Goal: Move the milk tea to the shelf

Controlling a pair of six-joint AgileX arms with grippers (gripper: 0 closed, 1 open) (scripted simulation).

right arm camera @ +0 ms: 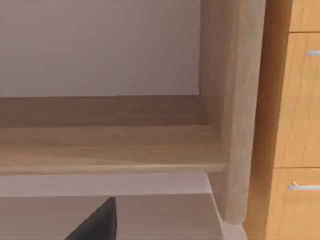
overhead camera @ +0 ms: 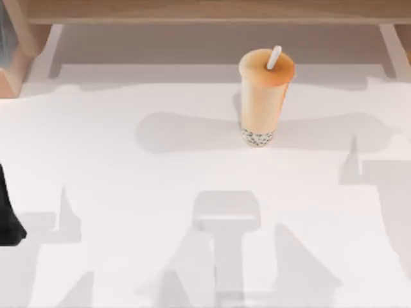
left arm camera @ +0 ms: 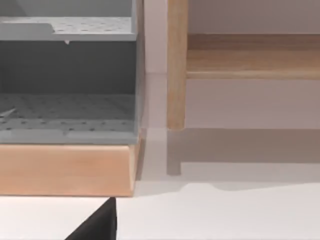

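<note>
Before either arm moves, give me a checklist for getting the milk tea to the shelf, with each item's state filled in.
1. Milk tea upright on the table, straw in its top: ok.
2. Cup free of any claw, nothing touching it: ok, not yet grasped.
3. Shelf behind the cup, along the far edge of the table: ok.
4. Shelf board bare where the right wrist view shows it: ok for that stretch; the rest, cannot tell.
5. Left arm low at the table's left edge, far from the cup: ok.
6. Claws open and ready: cannot tell.
</note>
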